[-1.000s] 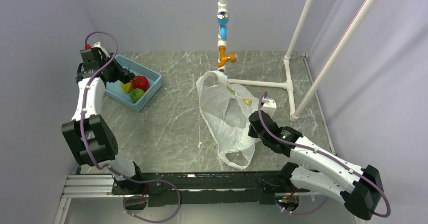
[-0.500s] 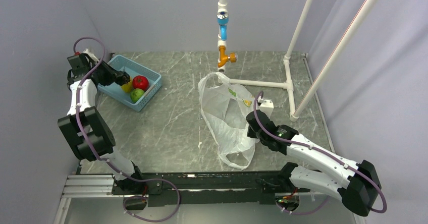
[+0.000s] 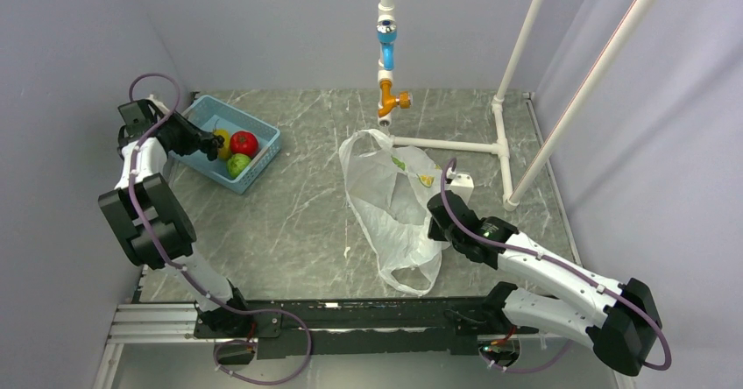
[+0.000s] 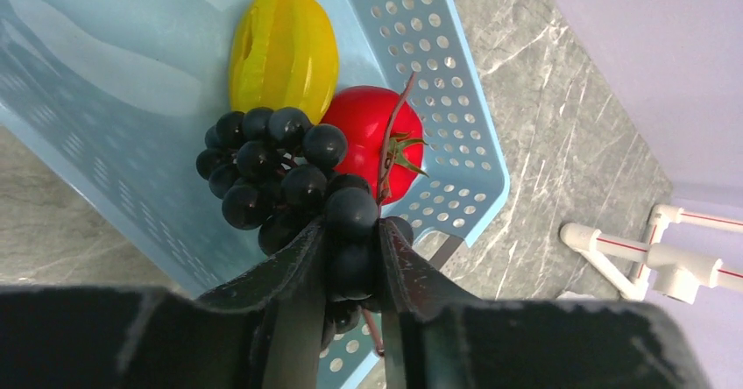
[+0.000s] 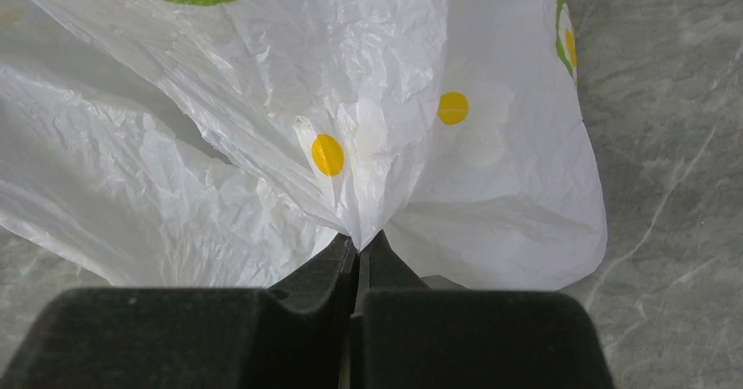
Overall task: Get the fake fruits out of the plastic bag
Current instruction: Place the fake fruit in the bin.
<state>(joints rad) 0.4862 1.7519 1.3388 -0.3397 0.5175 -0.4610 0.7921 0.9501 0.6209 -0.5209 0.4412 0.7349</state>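
Left gripper, clamped on the grapes, has lowered over the basket at the worktop's far-left corner; release remains. Right gripper pinches the bag.

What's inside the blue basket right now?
A yellow fruit, red fruit and green fruit lie in the basket; the left gripper holds the dark grape bunch over them. The floor beneath the bunch is clear.

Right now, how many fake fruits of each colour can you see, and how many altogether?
red fruit: 1
yellow fruit: 1
green fruit: 1
dark purple bunch: 1
Total: 4
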